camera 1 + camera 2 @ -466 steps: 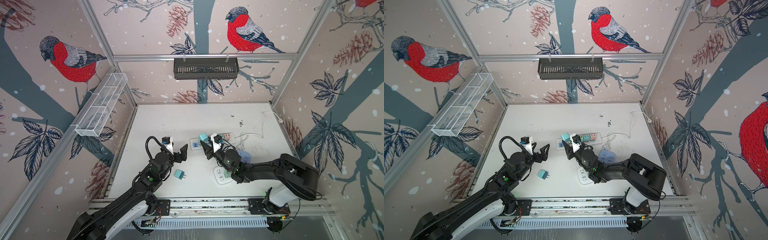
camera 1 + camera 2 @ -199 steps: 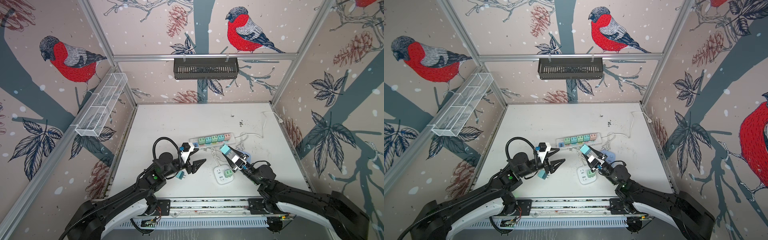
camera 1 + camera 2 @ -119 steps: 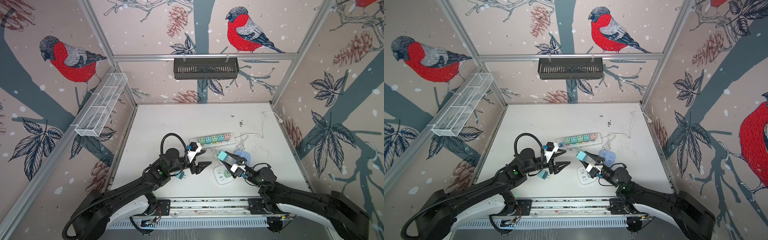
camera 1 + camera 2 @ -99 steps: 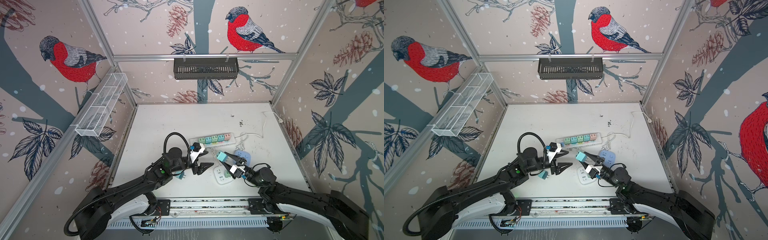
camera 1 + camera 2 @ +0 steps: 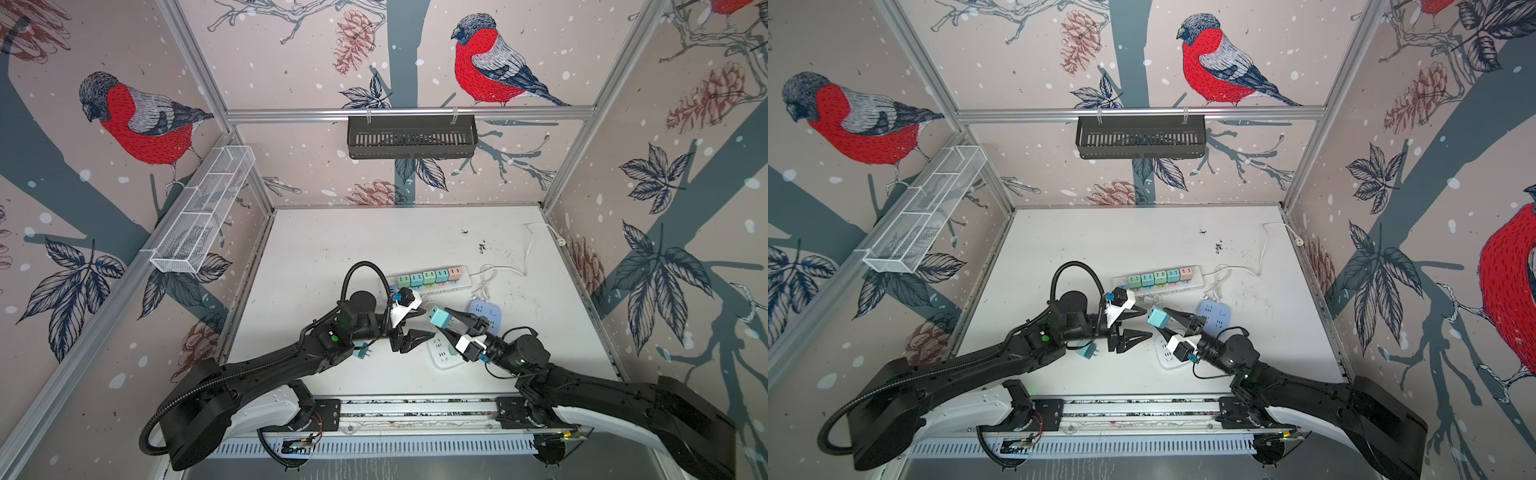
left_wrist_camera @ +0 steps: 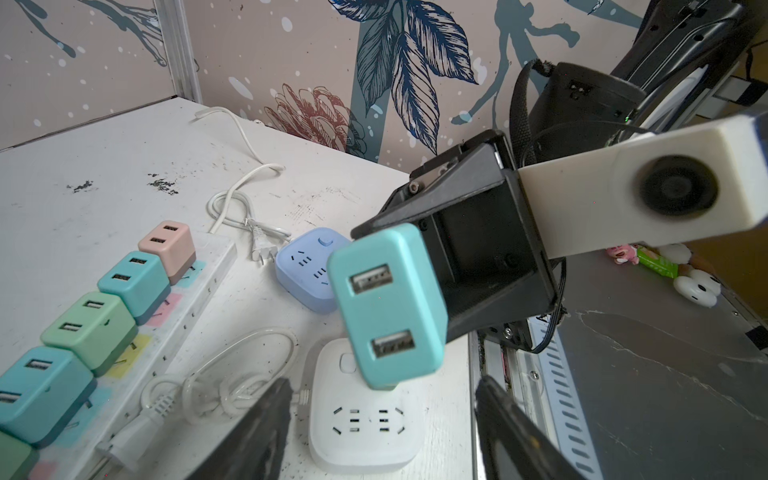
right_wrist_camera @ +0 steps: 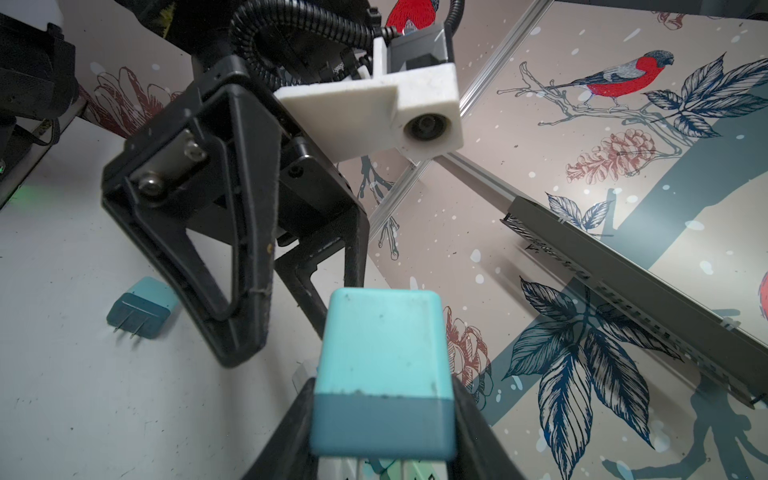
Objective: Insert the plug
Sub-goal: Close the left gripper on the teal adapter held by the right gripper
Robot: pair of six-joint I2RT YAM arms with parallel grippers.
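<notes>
R gripper [image 5: 442, 320] is clamped on teal plug [image 5: 437, 316], held up in the air near white socket cube [image 5: 444, 354]. L gripper [image 5: 428, 321] is empty w/ jaws apart, facing it nose-to-nose. Plug sits dead ahead, just past L fingertips [image 6: 266, 424], USB face toward L. Plug's narrow side looks lined up w/ L's gap, so handover prob next. Prong end is buried in R's grip.

Seven in all: a row of five cube adapters [image 5: 429, 277] at frame centre, one raised adapter [image 5: 439, 318] just below it, one loose adapter [image 5: 1086, 351] lower left of centre. Three with sockets: long white strip [image 5: 466, 281], white square block [image 5: 440, 355], blue square block [image 5: 486, 309]. Two on the walls: black basket [image 5: 411, 139], white wire basket [image 5: 203, 212].
</notes>
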